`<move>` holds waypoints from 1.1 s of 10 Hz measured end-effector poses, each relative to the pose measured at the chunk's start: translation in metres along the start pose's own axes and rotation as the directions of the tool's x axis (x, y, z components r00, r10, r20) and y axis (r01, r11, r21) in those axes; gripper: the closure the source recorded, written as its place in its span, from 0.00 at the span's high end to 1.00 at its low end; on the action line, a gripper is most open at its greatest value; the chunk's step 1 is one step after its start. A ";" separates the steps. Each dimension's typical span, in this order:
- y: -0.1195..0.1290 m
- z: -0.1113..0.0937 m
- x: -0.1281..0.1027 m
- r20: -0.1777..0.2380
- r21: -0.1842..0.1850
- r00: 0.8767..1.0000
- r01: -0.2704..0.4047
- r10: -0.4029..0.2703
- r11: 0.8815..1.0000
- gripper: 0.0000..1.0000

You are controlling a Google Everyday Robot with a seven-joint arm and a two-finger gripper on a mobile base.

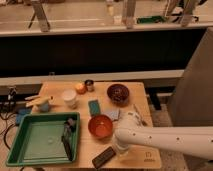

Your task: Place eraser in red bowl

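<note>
The eraser [104, 157], a flat black block, lies near the front edge of the wooden table [142, 157]. The red bowl [100, 126], glossy orange-red, stands just behind it at the table's middle. My white arm [165, 137] reaches in from the right. The gripper [121, 149] is at its end, low over the table just right of the eraser and in front of the bowl's right side.
A green tray [35, 140] with a black object [66, 139] lying in it fills the front left. A teal pad [94, 107], a dark maroon bowl [118, 93], a white cup [69, 97], an orange ball [80, 88] and a small can [89, 85] stand behind.
</note>
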 end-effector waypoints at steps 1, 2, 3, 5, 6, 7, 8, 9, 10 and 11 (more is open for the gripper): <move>0.001 0.001 0.001 0.001 -0.002 1.000 -0.001 0.001 1.000 0.44; 0.001 0.003 0.001 0.005 -0.005 1.000 0.003 -0.003 1.000 0.37; 0.002 0.001 -0.003 0.041 -0.010 0.999 0.012 -0.011 1.000 0.38; 0.003 0.001 -0.008 0.090 -0.023 0.996 0.021 -0.019 1.000 0.51; 0.003 0.003 -0.012 0.108 -0.031 0.994 0.029 -0.025 0.999 0.62; 0.002 0.005 -0.015 0.117 -0.039 0.993 0.036 -0.031 0.999 0.73; 0.002 0.007 -0.015 0.121 -0.042 0.992 0.036 -0.030 0.998 0.79; 0.001 0.008 -0.014 0.119 -0.040 0.992 0.037 -0.032 0.998 0.80; 0.001 0.008 -0.013 0.110 -0.036 0.994 0.031 -0.027 0.999 0.80; 0.001 0.008 -0.011 0.097 -0.028 0.995 0.025 -0.022 0.999 0.80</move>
